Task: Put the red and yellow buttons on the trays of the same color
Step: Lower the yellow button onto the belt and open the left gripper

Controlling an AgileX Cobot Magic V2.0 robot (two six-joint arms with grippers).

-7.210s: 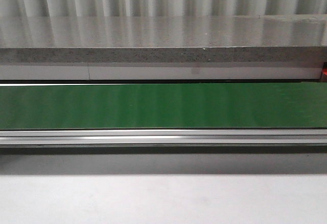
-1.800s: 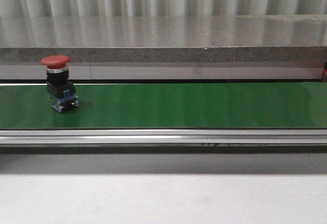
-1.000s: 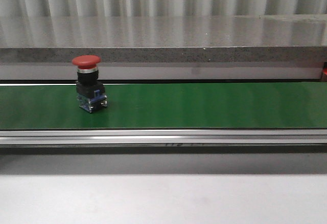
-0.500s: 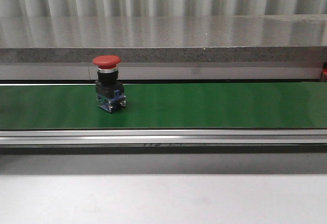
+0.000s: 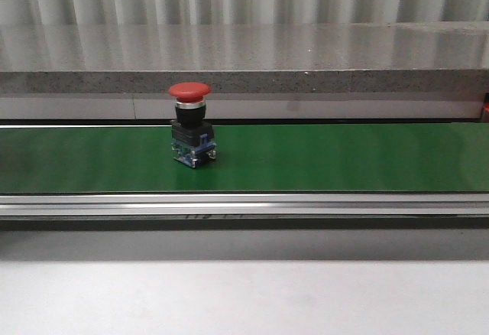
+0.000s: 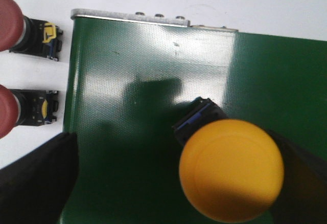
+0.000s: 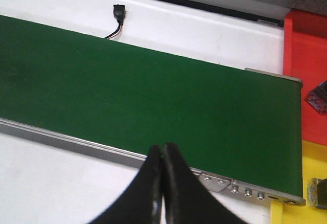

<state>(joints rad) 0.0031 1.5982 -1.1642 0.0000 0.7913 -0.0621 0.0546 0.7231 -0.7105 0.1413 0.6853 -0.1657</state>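
Observation:
A red button (image 5: 191, 125) with a mushroom cap stands upright on the green conveyor belt (image 5: 344, 159), left of the middle in the front view. No gripper shows there. In the left wrist view a yellow button (image 6: 231, 170) stands on the belt (image 6: 127, 65) between the wide-apart fingers (image 6: 38, 178) of my open left gripper (image 6: 173, 175), nearer one finger. My right gripper (image 7: 162, 150) is shut on nothing, over the belt's near rail. A red tray (image 7: 306, 65) and a yellow tray (image 7: 309, 162) lie past the belt's end.
Two more red buttons (image 6: 10, 14) (image 6: 10, 112) lie on the white table beside the belt's end. A dark part (image 7: 319, 96) rests on the red tray and another (image 7: 319, 193) on the yellow one. A cable plug (image 7: 118, 13) sits behind the belt.
The red button came into view on the left of the belt and has ridden steadily to the right, staying upright.

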